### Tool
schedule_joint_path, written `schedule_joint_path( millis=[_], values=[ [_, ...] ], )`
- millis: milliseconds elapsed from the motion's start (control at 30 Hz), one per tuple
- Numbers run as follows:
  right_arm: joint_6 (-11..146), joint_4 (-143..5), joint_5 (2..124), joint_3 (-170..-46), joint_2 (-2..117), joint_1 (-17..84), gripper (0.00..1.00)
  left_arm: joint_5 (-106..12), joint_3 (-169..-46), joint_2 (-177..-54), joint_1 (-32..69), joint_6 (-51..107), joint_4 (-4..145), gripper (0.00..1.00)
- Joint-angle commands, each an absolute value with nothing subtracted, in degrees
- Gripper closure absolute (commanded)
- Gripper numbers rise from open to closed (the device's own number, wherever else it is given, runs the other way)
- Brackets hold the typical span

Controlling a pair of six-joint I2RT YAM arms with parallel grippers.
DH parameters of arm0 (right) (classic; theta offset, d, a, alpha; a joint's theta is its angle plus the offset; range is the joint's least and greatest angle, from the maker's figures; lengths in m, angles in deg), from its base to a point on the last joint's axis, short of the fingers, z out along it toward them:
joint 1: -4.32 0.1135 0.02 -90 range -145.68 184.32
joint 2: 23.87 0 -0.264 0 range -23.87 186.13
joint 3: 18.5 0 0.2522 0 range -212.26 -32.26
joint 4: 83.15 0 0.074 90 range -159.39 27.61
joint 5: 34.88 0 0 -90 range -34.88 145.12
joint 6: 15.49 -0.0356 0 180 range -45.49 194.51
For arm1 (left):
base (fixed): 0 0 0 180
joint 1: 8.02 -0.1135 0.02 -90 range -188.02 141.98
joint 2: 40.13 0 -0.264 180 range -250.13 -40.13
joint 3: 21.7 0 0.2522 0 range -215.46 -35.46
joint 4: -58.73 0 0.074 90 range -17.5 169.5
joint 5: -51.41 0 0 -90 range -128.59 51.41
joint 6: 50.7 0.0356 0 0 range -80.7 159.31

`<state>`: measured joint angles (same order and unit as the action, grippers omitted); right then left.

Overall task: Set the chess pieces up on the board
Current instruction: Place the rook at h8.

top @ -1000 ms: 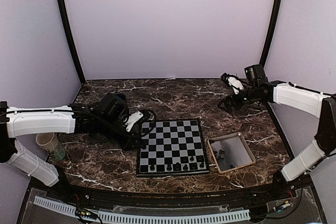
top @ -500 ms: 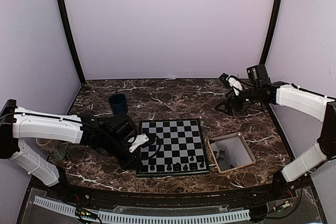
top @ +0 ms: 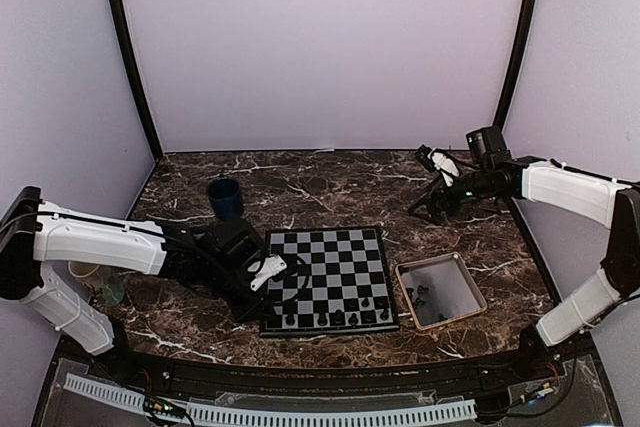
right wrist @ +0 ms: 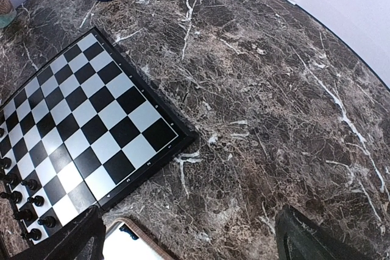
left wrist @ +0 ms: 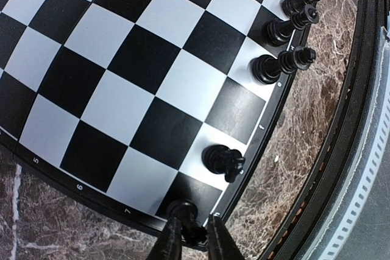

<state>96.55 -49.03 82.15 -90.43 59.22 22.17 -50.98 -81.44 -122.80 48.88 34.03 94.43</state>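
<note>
The board [top: 322, 257] of black and pale squares lies at the table's middle. Several dark chess pieces [top: 340, 317] stand along its near row, and more lie in the tan-rimmed tray [top: 463, 279]. My left gripper [top: 272, 285] is low over the board's near-left corner. In the left wrist view this gripper [left wrist: 194, 228] is shut on a dark chess piece [left wrist: 183, 211] over the corner black square, beside a knight-like piece [left wrist: 222, 161]. My right gripper [top: 432, 207] hangs open above bare marble at the far right, with nothing between its fingers [right wrist: 311, 238].
A dark blue cup [top: 225, 197] stands behind the board's left side. A pale cup [top: 92, 272] sits at the left edge under my left arm. The tray's corner [right wrist: 131, 238] shows below my right gripper. The table's black front rail [left wrist: 359, 89] runs close to the board.
My left gripper has swung from the board's left edge down to its near-left corner, uncovering the blue cup. The right arm has barely shifted.
</note>
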Motion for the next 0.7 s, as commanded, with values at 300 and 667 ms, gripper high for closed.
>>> schedule_joint_path(
  millis=[300,667],
  values=[
    [97.5,-49.1,82.7,-90.8,61.0,22.9,0.02,-51.7,-79.7,-124.6,49.2,34.4,91.7,0.81],
    [98.4,-47.9,82.1,-91.4,62.4,24.0,0.02,-52.8,-78.4,-123.7,49.3,34.1,91.1,0.80]
  ],
)
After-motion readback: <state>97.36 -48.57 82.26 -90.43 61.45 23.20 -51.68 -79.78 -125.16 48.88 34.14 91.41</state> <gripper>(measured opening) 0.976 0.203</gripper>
